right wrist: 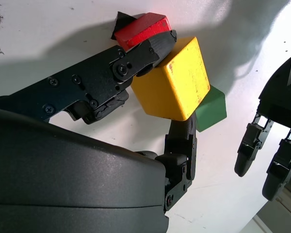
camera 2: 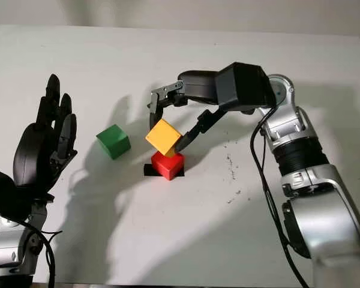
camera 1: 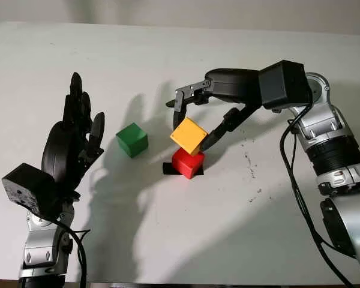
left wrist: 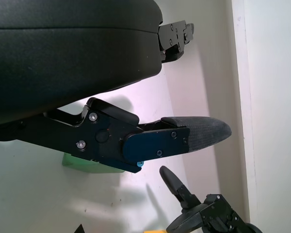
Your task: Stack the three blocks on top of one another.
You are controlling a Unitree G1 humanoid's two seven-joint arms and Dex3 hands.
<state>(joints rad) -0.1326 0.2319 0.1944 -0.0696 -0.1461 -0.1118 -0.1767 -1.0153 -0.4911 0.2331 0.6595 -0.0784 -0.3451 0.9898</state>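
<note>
My right hand (camera 1: 192,123) is shut on the yellow block (camera 1: 188,135), pinching it between its fingers (right wrist: 150,51). The yellow block (right wrist: 174,80) is tilted and sits right over the red block (camera 1: 188,162), which stands on a small black mark on the table; whether the two touch I cannot tell. The green block (camera 1: 132,139) lies on the table to the left of them, apart from both. My left hand (camera 1: 72,141) is open, held upright at the left of the table, a short way left of the green block (left wrist: 87,165).
The white table (camera 1: 228,228) stretches all round the blocks, with a few small dark specks (camera 1: 250,165) to the right of the red block. The right arm (camera 1: 324,138) reaches in from the right side.
</note>
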